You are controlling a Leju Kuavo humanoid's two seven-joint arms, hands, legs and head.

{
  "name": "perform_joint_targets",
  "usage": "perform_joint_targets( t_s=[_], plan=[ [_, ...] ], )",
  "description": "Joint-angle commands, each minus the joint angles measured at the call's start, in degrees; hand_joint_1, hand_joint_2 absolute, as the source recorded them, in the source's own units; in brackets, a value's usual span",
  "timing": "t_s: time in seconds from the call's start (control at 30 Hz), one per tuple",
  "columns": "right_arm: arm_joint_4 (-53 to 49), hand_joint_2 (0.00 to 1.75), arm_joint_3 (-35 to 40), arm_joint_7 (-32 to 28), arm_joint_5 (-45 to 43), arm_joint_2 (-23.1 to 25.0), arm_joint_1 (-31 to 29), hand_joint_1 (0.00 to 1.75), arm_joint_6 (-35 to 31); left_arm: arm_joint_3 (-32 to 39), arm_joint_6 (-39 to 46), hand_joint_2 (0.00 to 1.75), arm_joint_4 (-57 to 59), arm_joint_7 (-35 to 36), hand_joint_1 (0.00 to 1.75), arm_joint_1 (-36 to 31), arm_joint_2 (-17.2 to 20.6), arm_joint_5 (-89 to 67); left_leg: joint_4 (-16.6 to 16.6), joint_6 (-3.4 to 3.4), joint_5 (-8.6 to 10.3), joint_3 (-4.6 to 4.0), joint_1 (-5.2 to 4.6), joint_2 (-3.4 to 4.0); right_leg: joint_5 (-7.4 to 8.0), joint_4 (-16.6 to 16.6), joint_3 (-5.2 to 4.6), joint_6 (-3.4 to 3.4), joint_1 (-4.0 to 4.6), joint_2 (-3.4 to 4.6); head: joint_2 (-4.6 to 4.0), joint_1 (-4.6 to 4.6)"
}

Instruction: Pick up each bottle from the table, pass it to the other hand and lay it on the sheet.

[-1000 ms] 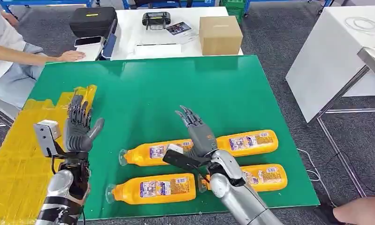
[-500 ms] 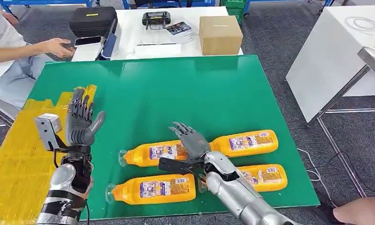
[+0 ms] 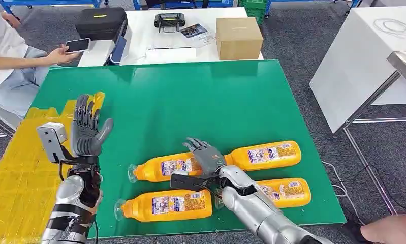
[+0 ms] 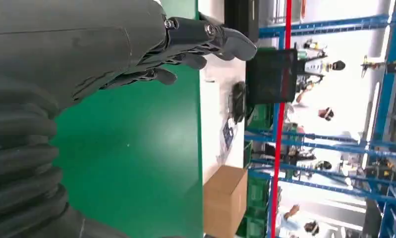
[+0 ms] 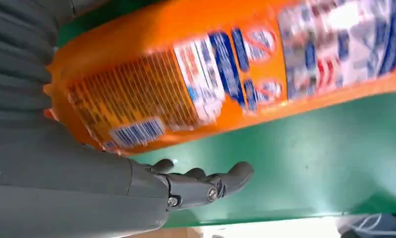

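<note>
Right hand [image 3: 207,155], fingers spread and holding nothing, hovering over sideways-lying orange plastic bottle [image 3: 162,166]; left hand [image 3: 88,133] waiting raised, fingers apart, farther off.

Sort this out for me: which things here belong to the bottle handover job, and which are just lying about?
Belongs to the job:
- four orange bottles
- yellow sheet
- green table
- left hand, raised, holding nothing
- right hand, over a bottle

Lying about:
- cardboard box
- black case
- phone in a person's hand
- white table
</note>
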Motion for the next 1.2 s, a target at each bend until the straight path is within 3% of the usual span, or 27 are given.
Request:
perform_joint_targets(
  t_s=[0.03, 0.23, 0.3, 0.33, 0.37, 0.5, 0.53, 0.7, 0.87, 1.0, 1.07, 1.2],
  plan=[
    [13.3, 1.75, 4.6, 0.6, 0.5, 1.5, -6.2, 0.00, 0.7, -0.9, 3.6, 1.75, 3.0, -2.2, 0.00, -2.8, -1.5, -1.9, 0.0, 0.01, -0.05, 0.08, 0.03, -0.02, -0.05, 0.0, 0.11, -0.04, 0.05, -0.06, 0.00, 0.00],
    [18.6, 1.75, 8.2, 3.5, 5.0, 3.0, -8.2, 0.05, 1.4, -2.0, 4.7, 1.75, 3.1, -2.9, 0.00, -3.4, -2.2, -2.4, 0.1, 0.02, -0.09, 0.16, 0.10, -0.07, -0.09, 0.0, 0.25, -0.09, 0.12, -0.16, 0.00, 0.00],
    [19.7, 1.75, 8.9, 4.5, 5.9, 3.2, -8.5, 0.56, 2.2, -2.3, 4.8, 1.75, 3.4, -2.9, 0.00, -3.6, -2.3, -2.3, 0.1, 0.01, -0.06, 0.13, 0.09, -0.07, -0.06, 0.0, 0.21, -0.08, 0.11, -0.15, 0.00, 0.00],
    [20.4, 1.75, 9.2, 4.6, 6.2, 3.2, -8.5, 1.06, 3.0, -2.4, 4.9, 1.75, 3.8, -3.0, 0.00, -3.8, -2.4, -2.2, 0.0, 0.01, -0.04, 0.11, 0.06, -0.07, -0.05, 0.0, 0.17, -0.06, 0.08, -0.13, 0.00, 0.00],
    [20.8, 1.75, 9.7, 4.6, 6.6, 3.0, -8.6, 1.31, 3.8, -2.6, 4.9, 1.75, 4.0, -3.0, 0.00, -4.0, -2.4, -2.2, 0.0, 0.01, -0.02, 0.14, 0.04, -0.06, -0.04, -0.1, 0.17, -0.05, 0.05, -0.12, 0.00, 0.00],
    [21.7, 1.75, 10.3, 5.0, 7.3, 2.5, -8.5, 1.54, 4.5, -2.8, 5.2, 1.75, 4.5, -3.2, 0.00, -4.4, -2.6, -2.0, 0.0, 0.00, 0.00, 0.27, 0.03, -0.01, -0.03, -0.1, 0.26, -0.04, 0.03, -0.12, 0.00, -0.02],
    [21.9, 1.75, 10.2, 5.0, 7.4, 2.5, -8.5, 1.71, 4.4, -2.8, 5.3, 1.75, 4.6, -3.3, 0.00, -4.5, -2.6, -1.9, 0.0, 0.01, 0.02, 0.30, 0.04, -0.08, -0.03, -0.1, 0.31, -0.05, 0.05, -0.21, 0.00, 0.00],
    [20.7, 1.75, 8.2, 4.8, 6.1, 3.0, -8.1, 1.75, 1.2, -2.8, 5.4, 1.75, 3.9, -3.3, 0.00, -3.9, -2.6, -1.8, 0.0, 0.01, 0.01, 0.48, 0.03, -0.02, -0.01, -0.1, 0.47, -0.03, 0.03, -0.12, 0.00, 0.00],
    [16.0, 1.75, 1.7, 2.8, 3.0, 4.0, -6.0, 1.75, -6.4, -2.5, 6.1, 1.75, 1.5, -3.1, 0.00, -2.3, -2.5, -2.5, 0.0, 0.04, -0.01, 0.47, 0.07, 0.02, 0.02, -0.1, 0.53, -0.01, 0.08, -0.11, 0.00, 0.00],
    [4.2, 1.75, -6.0, -0.6, 0.7, 4.0, -0.7, 1.75, -16.8, -2.7, 6.6, 1.75, -0.6, -2.7, 0.00, -0.9, -2.4, -3.9, 0.0, 0.02, -0.05, 0.46, 0.07, 0.10, -0.01, -0.1, 0.49, -0.03, 0.09, -0.04, 0.00, 0.00],
    [1.5, 1.75, -7.1, -0.8, 0.3, 3.7, 0.5, 1.75, -17.5, -2.8, 6.7, 1.75, -0.7, -2.6, 0.00, -0.8, -2.4, -4.0, 0.0, 0.03, -0.11, 0.42, 0.11, 0.06, -0.06, -0.1, 0.50, -0.06, 0.14, -0.10, 0.00, 0.02],
    [-8.7, 1.75, -13.7, -4.5, -2.2, 3.6, 5.9, 1.75, -24.7, -3.5, 6.9, 1.75, -0.7, -2.7, 0.00, -0.6, -2.2, -4.8, 0.0, 0.02, -0.07, 0.27, 0.05, 0.05, -0.04, 0.0, 0.30, 0.00, 0.07, -0.07, 0.00, 0.00]
  ],
)
